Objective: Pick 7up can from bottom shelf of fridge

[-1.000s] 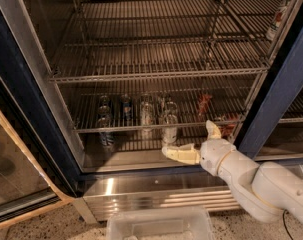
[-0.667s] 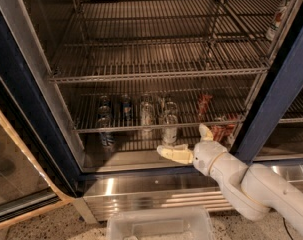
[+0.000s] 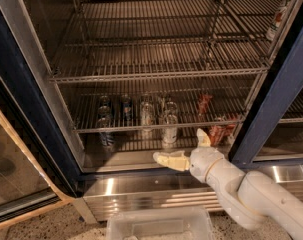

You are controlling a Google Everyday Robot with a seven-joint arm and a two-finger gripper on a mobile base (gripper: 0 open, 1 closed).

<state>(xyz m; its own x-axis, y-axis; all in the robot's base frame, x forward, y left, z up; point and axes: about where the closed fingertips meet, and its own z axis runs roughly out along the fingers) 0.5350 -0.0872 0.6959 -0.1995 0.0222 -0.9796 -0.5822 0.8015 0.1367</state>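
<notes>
The 7up can (image 3: pixel 169 129) is pale and silvery with a shiny round top. It stands at the front of the bottom shelf (image 3: pixel 133 146), a wire rack low in the fridge (image 3: pixel 273 96). My gripper (image 3: pixel 179 145) is open and empty, just in front of and below the can. One cream finger (image 3: pixel 168 160) points left along the sill and the other (image 3: pixel 203 137) points up to the can's right. The white arm comes in from the lower right.
Dark blue cans (image 3: pixel 105 132) stand at the left of the shelf, another pale can (image 3: pixel 147 115) behind the 7up can, and red-orange cans (image 3: pixel 218 130) at the right. The shiny steel base panel (image 3: pixel 141 191) lies below. A clear plastic bin (image 3: pixel 160 225) sits on the floor. The glass door (image 3: pixel 13 176) stands open at left.
My gripper has moved a little to the left, closer under the 7up can. Its fingers stay spread. The cans have not moved.
</notes>
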